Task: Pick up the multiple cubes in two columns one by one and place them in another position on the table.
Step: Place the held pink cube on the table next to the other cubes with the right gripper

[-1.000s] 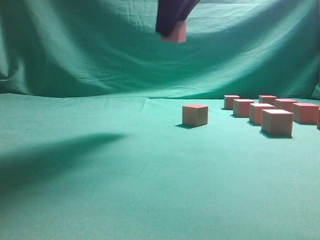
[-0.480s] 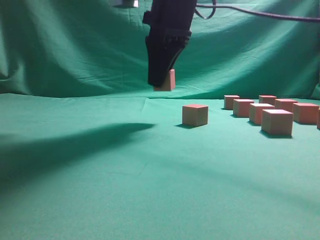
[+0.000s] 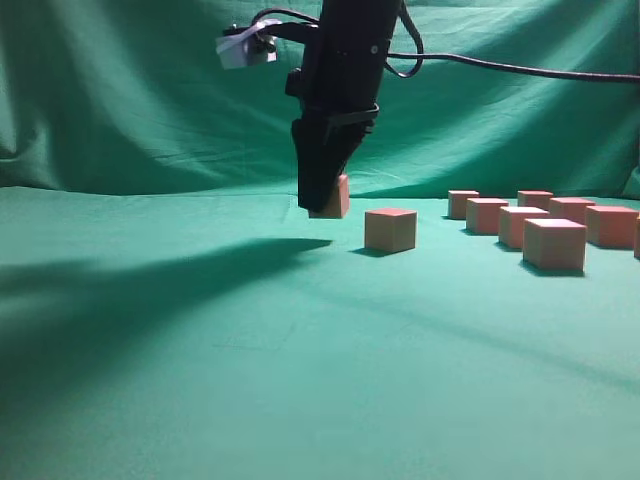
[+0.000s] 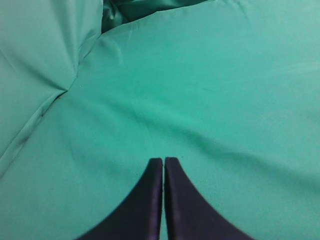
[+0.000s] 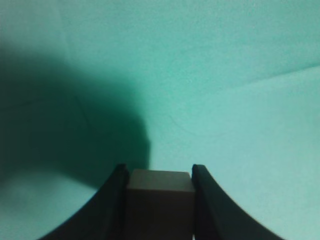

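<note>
My right gripper (image 3: 322, 200) hangs over the middle of the table (image 3: 300, 350), shut on a pinkish-red cube (image 3: 334, 196) held just above the cloth. In the right wrist view the cube (image 5: 160, 200) sits squeezed between the two black jaws (image 5: 159, 172). A lone cube (image 3: 390, 229) stands just right of the held one. Several more cubes (image 3: 553, 243) stand in two columns at the right. My left gripper (image 4: 164, 161) is shut and empty over bare cloth; it does not show in the exterior view.
A draped green cloth backdrop (image 3: 150, 110) rises behind the table. The right arm's cable (image 3: 520, 70) runs off to the right. The arm's shadow (image 3: 140, 280) lies across the left of the table. Cloth folds (image 4: 65, 85) show in the left wrist view.
My right gripper has come down with the cube from the top of the view to just above the table, left of the lone cube. The other cubes have not moved.
</note>
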Available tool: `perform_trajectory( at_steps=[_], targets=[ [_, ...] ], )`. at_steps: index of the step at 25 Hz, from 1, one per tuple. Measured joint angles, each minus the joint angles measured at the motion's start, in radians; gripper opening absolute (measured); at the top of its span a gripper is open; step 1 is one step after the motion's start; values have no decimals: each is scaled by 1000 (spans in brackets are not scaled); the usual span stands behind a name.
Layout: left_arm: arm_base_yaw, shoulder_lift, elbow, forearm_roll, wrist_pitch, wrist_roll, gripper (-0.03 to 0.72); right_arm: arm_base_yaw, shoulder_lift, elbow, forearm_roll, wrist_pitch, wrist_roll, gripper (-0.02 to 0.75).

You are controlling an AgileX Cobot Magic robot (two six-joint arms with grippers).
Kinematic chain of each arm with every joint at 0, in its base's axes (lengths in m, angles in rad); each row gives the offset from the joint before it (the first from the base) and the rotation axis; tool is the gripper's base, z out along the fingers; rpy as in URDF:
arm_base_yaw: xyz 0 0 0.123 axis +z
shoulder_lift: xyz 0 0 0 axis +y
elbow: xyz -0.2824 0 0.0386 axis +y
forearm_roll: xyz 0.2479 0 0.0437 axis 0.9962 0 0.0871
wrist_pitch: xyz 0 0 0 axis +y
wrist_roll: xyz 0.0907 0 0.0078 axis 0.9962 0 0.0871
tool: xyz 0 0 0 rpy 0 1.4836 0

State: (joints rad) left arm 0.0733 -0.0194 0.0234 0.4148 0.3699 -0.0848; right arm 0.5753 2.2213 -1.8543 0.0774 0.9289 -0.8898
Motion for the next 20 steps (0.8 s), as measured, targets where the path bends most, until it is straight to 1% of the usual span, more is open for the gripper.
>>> perform_trajectory(
  at_steps=[11, 15, 20],
  targets=[
    [0, 0, 0, 0, 0, 0, 0, -12, 10, 0, 7, 0, -22, 260],
    [0, 0, 0, 0, 0, 0, 0, -12, 22, 0, 46, -1, -56, 260],
    [0, 0, 0, 0, 0, 0, 0, -12, 24, 0, 57, -2, -85, 260]
  ],
)
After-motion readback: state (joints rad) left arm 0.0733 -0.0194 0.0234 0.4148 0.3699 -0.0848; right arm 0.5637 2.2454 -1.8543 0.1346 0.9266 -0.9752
